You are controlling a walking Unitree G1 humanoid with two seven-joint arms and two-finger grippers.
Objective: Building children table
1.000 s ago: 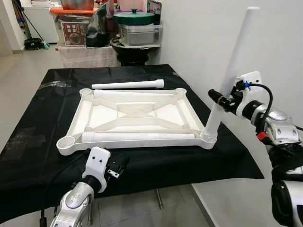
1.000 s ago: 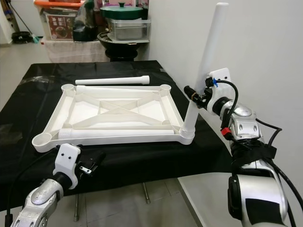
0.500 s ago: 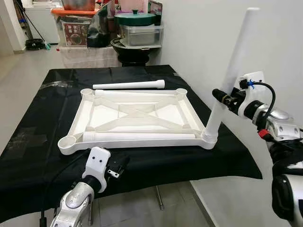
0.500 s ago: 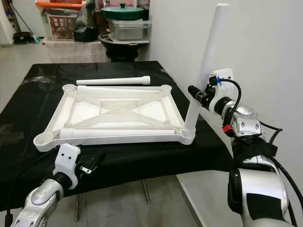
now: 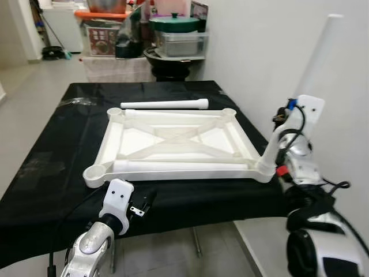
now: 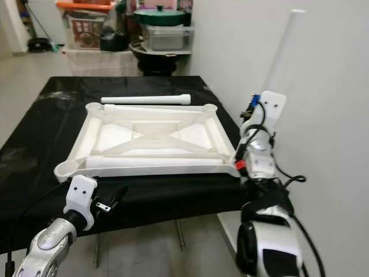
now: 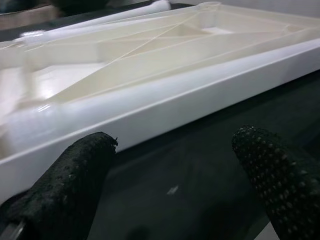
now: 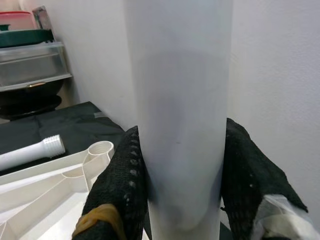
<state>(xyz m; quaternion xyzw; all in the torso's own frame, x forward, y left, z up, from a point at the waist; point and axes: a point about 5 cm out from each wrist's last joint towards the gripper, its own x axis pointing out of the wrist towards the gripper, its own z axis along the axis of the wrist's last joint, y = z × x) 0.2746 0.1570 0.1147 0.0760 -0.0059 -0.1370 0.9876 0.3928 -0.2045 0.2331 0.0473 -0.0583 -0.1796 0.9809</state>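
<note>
Pinching the leg (image 8: 177,110), the right gripper (image 8: 177,170) should twist it upright into the socket (image 5: 265,169) below; left gripper (image 7: 175,170) spread.

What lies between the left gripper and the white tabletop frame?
Bare black tablecloth separates the left gripper from the white tabletop frame, seen in the left wrist view.

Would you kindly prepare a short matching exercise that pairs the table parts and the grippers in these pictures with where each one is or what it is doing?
Things:
1. upright leg
2. loose leg
3. tabletop frame
4. left gripper

States:
A. open, near the frame's near edge
B. lying beyond the frame's far side
C. upside down on the black cloth
D. standing in a corner socket, held by the right gripper

Pairs: 1-D, 2-B, 3-C, 4-A
</note>
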